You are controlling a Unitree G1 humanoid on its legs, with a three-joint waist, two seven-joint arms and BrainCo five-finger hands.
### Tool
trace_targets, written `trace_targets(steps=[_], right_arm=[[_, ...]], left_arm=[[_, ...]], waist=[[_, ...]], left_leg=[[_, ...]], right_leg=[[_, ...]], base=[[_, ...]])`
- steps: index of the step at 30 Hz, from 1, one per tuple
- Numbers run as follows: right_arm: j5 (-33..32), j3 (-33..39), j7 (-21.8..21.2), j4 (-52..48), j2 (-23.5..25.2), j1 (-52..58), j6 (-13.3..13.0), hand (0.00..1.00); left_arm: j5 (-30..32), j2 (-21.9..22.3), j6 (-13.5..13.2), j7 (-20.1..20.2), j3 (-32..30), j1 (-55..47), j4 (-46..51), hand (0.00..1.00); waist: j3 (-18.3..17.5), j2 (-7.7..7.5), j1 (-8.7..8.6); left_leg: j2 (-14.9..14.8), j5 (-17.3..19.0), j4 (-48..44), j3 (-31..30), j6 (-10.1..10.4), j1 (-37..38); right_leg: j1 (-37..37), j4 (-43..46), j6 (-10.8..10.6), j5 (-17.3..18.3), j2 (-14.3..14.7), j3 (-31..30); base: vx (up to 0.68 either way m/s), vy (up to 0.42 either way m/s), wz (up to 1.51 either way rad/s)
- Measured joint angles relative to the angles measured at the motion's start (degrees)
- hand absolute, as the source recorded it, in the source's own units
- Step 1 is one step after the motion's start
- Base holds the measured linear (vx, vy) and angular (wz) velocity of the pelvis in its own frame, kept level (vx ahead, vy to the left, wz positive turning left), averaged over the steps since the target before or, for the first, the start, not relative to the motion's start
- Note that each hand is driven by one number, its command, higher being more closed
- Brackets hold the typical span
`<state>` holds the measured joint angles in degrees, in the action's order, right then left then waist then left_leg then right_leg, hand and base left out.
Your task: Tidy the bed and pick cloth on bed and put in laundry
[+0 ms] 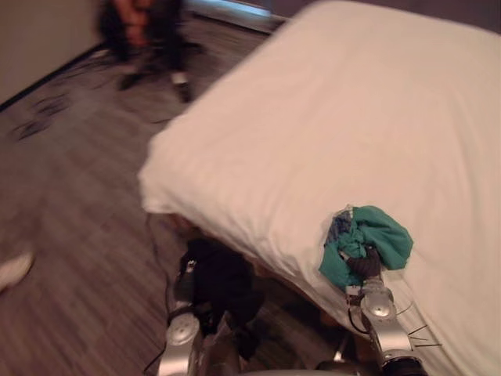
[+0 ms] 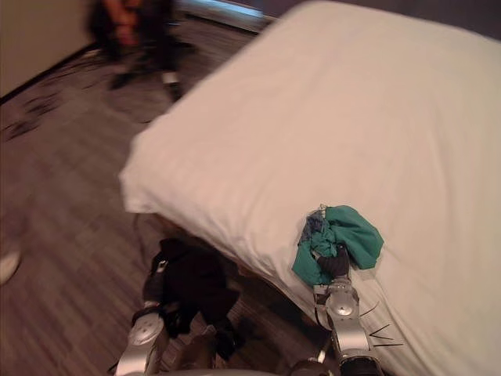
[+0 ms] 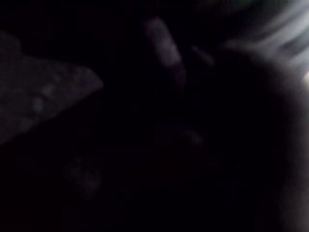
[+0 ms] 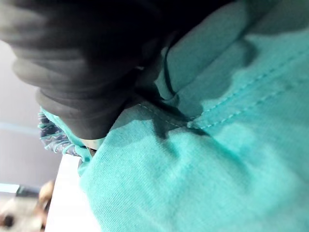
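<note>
Right wrist view, at close quarters: the right hand [image 4: 72, 63] is pushed into a teal cloth [image 4: 203, 145], its dark ribbed cover pressed against the folds. It has taken hold of the fabric. A blue patterned piece [image 4: 53, 137] is bunched in with the teal beside the hand.

From the head camera we see the same bundle on the white bed [image 1: 329, 117], just inside the near edge and well along from the near left corner. The right arm reaches up over that edge from below. The cloth lies directly ahead of the right hand and partly over it, touching. It is a crumpled heap with no clear long axis.

The left hand [image 1: 189, 274] is off the bed, below the near edge and over the wooden floor [image 1: 78, 235]. A black garment [image 1: 223, 286] drapes over it, and the hand has hold of the garment. The right hand is plainly the nearer of the two, the left well apart.

We judge the pick-up to be in hand. The next move looks to turn on drawing the bundle back over the near edge without shedding the patterned piece. A person [image 1: 141, 31] sits off the bed's left side, toward its far end.
</note>
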<state>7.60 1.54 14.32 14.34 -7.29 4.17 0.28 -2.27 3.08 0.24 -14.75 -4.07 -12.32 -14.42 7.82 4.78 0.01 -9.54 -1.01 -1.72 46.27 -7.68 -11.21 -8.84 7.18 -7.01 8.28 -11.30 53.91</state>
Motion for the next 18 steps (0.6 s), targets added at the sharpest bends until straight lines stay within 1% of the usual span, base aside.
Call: trace_targets(steps=[1, 2, 3, 4, 5, 6, 7, 8, 9, 10, 11, 12, 13, 14, 15, 16, 17, 18], right_arm=[[0.3, -0.5, -0.4, -0.3, 0.8, 0.1, 0.2, 1.00], [1.0, -1.1, -1.0, -1.6, 0.8, 0.3, 0.2, 1.00], [1.1, -0.9, -1.1, -2.4, 0.8, 0.6, 0.2, 1.00], [1.2, -0.4, -1.1, -1.7, 1.5, 0.6, 0.5, 1.00], [1.3, -0.3, -1.6, -1.7, 2.4, 0.7, 0.7, 1.00], [1.3, -0.4, -1.9, -1.9, 2.9, 0.7, 0.7, 1.00], [1.3, -0.4, -2.0, -2.1, 4.5, 0.1, 0.7, 1.00], [1.3, -0.4, -2.0, -2.6, 6.0, 0.1, 0.6, 1.00], [1.3, -0.4, -2.0, -3.1, 6.9, 0.3, 0.6, 1.00], [1.1, -0.4, -1.9, -4.2, 7.8, 1.3, 0.6, 1.00], [0.7, -0.3, -1.9, -5.2, 8.2, 2.5, 0.3, 1.00], [0.3, -0.3, -1.8, -5.6, 8.3, 3.4, 0.2, 1.00], [-0.4, -0.3, -1.7, -6.0, 8.5, 4.7, 0.1, 1.00], [-0.4, -0.2, -1.4, -6.4, 9.0, 5.8, 0.1, 1.00], [-0.4, -0.2, -0.5, -6.8, 9.8, 7.7, 0.1, 1.00], [-0.4, -0.2, -0.4, -6.8, 10.1, 8.1, 0.1, 1.00], [-0.4, -0.1, -0.2, -6.8, 10.2, 9.2, 0.1, 1.00], [-0.4, 0.3, 0.3, -6.5, 10.3, 9.6, 0.2, 1.00]], left_arm=[[-0.1, -0.3, 0.0, 0.1, -0.3, -0.4, 0.3, 1.00], [-0.5, 0.4, -0.1, -0.2, -1.1, -1.9, 0.4, 1.00], [-0.5, 0.9, 0.1, -0.2, -1.1, -2.6, 0.2, 1.00], [-0.6, 0.7, 0.4, -0.1, -1.0, -3.3, 0.2, 1.00], [-0.5, 0.8, 0.7, -0.2, -1.4, -4.8, 0.3, 1.00], [-0.5, 0.6, 0.7, -0.1, -1.5, -5.8, 0.4, 1.00], [-0.5, 0.1, 0.8, -0.1, -1.4, -6.1, 0.4, 1.00], [-0.4, -0.3, 0.9, -0.2, -1.2, -6.1, 0.4, 1.00], [-0.4, -0.5, 0.9, -0.2, -1.0, -6.1, 0.5, 1.00], [-0.4, -0.7, 1.1, -0.3, -0.4, -6.1, 0.4, 1.00], [-0.4, -1.2, 1.1, -0.2, 0.2, -6.3, 0.5, 1.00], [-0.5, -1.3, 1.1, -0.2, 0.8, -6.3, 0.5, 1.00], [-0.5, -1.6, 1.1, -0.1, 1.9, -6.3, 0.4, 1.00], [-0.5, -1.9, 1.1, 0.2, 2.7, -6.2, 0.4, 1.00], [-0.5, -2.4, 1.1, 0.7, 4.2, -6.2, 0.3, 1.00], [-0.5, -2.4, 1.1, 0.8, 4.6, -6.2, 0.3, 1.00], [-0.5, -2.4, 1.1, 1.0, 4.8, -6.1, 0.2, 1.00], [-0.5, -1.6, 0.9, 0.9, 5.6, -6.0, 0.1, 1.00]], waist=[[-0.4, -1.44, 0.18], [-1.0, -0.74, 1.63], [-1.2, -0.01, 0.99], [-1.1, -0.17, 1.89], [-1.1, -0.77, 3.03], [-1.0, -1.34, 3.29], [-0.6, -2.19, 3.29], [-0.4, -2.83, 2.81], [-0.4, -2.89, 2.10], [-0.3, -3.04, 1.18], [-0.1, -3.36, 0.26], [0.0, -3.66, 0.06], [-0.1, -3.96, -0.34], [-0.1, -4.04, -0.71], [0.1, -4.36, -1.30], [0.0, -4.42, -1.47], [-0.1, -4.36, -2.09], [-0.2, -3.66, -1.67]], left_leg=[[0.6, 0.4, -1.9, 1.9, 2.1, -0.2], [0.1, -1.5, -2.4, 1.3, 4.0, 0.7], [1.1, -3.6, -1.9, 0.4, 1.0, -0.3], [2.6, -2.9, -2.4, -3.3, -0.7, -0.4], [4.1, -2.1, -2.6, -5.6, -1.8, 0.3], [5.6, -1.5, -2.4, -7.6, -2.6, 0.7], [7.4, -0.3, -1.9, -10.7, -3.5, 1.2], [8.7, 0.1, -1.7, -13.6, -3.2, 1.3], [9.2, 0.3, -1.5, -15.4, -3.0, 1.3], [10.1, 0.0, -0.4, -17.8, -2.6, 2.4], [11.2, -0.8, 1.0, -20.0, -1.5, 4.2], [11.9, -1.0, 1.7, -21.1, -1.2, 5.1], [12.8, -1.3, 2.2, -22.9, -0.8, 5.9], [13.5, -1.4, 2.5, -24.3, -0.7, 6.6], [14.9, -1.4, 2.7, -26.3, -0.7, 7.4], [15.3, -1.4, 2.7, -26.9, -0.7, 7.6], [15.8, -1.4, 2.9, -28.4, -0.7, 8.6], [15.5, -2.0, 3.3, -29.0, 0.1, 9.1]], right_leg=[[-1.4, 0.1, -0.5, -0.1, -1.3, 4.6], [-3.0, 1.2, -1.7, -0.5, -0.8, 8.3], [-4.2, 2.4, -2.0, -0.4, -1.0, 10.9], [-5.2, 7.2, -2.0, -0.1, -3.9, 13.4], [-6.0, 14.5, -1.2, 0.4, -7.4, 14.2], [-6.0, 21.2, 1.2, 0.7, -10.9, 13.7], [-4.7, 29.3, 8.5, 2.9, -14.7, 10.0], [-0.3, 33.8, 10.4, 5.4, -14.7, 0.0], [3.6, 34.4, 9.0, 6.6, -12.2, -9.0], [8.0, 32.8, 6.4, 8.3, -7.6, -20.9], [11.1, 29.4, 4.6, 9.5, -3.4, -30.5], [12.3, 27.1, 4.0, 9.8, -1.5, -35.0], [14.4, 23.0, 2.9, 10.2, 1.0, -41.0], [15.8, 19.1, 2.2, 9.9, 2.8, -45.5], [16.2, 14.5, 1.9, 6.1, 3.9, -49.5], [15.8, 14.2, 2.2, 4.8, 3.9, -49.8], [14.8, 13.3, 2.4, 3.1, 3.8, -49.6], [12.9, 10.1, 2.3, 2.1, 4.2, -48.6]], base=[[0.10, 0.067, 2.03], [0.18, 0.102, 2.42], [0.18, 0.102, 2.12], [0.23, 0.129, 1.92], [0.19, 0.114, 1.47], [0.23, 0.075, 1.24], [0.21, 0.035, 1.36], [0.19, 0.018, 1.42], [0.16, 0.009, 1.47], [0.16, 0.018, 1.48], [0.15, 0.023, 1.34], [0.14, 0.017, 1.17], [0.12, 0.000, 0.91], [0.14, -0.034, 1.10], [0.10, -0.034, 0.84], [0.12, -0.048, 0.82], [0.13, -0.041, 0.48], [0.15, -0.051, 0.33]])
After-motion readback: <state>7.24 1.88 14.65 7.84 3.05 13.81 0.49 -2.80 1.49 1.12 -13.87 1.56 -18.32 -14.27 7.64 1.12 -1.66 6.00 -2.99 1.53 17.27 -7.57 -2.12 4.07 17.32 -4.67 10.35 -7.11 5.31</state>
